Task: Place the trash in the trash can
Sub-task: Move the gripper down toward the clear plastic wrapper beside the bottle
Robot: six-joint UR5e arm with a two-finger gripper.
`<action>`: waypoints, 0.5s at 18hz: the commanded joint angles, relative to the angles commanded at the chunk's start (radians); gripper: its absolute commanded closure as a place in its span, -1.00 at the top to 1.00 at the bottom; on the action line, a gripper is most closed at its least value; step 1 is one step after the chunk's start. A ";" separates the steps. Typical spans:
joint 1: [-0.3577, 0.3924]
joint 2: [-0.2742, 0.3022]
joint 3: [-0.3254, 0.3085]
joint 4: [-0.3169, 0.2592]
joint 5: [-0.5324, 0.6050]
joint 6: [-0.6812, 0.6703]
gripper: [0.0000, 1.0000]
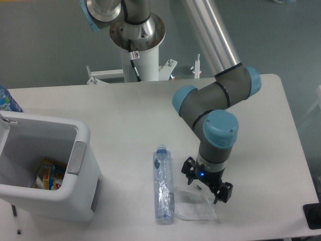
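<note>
Where grey floor shows, white table point(125, 115) (matte).

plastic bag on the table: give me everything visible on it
The plastic bag is small, translucent and whitish, and lies flat and slightly crumpled on the white table near its front edge. Its left edge meets or nearly meets the lower end of the clear bottle. The open claw hangs over its upper right part; contact cannot be told.

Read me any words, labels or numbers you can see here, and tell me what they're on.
No text can be read.
Bottle: label too blurred.
Colourful packaging inside the trash can: print too small.
Blue-labelled bottle at the left edge: unreadable.
</note>
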 joint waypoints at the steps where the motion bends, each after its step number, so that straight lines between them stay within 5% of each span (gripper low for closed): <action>1: -0.002 0.000 -0.006 0.000 0.000 0.002 0.78; 3: -0.002 0.002 -0.012 0.000 0.000 0.002 0.58; 9: -0.002 0.012 -0.052 0.000 0.002 0.058 -0.55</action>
